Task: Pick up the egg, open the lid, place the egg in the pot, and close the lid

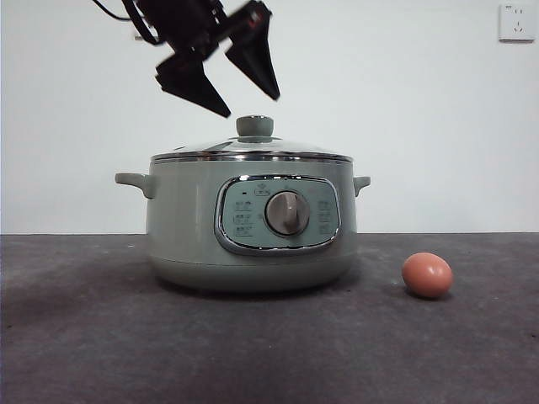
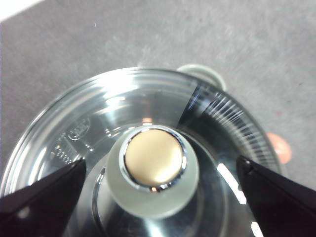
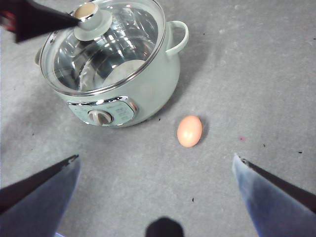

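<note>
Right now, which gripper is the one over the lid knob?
The left gripper: it hangs open above the lid knob, jaws either side. The right gripper, also open, looks down on the egg.

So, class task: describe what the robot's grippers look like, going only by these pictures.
The left gripper has two matt black jaws, each a flat wedge tapering to a sharp point, on a black arm with a thin black cable at its top. The right gripper has the same black wedge jaws, with a bluish sheen on their inner faces.
</note>
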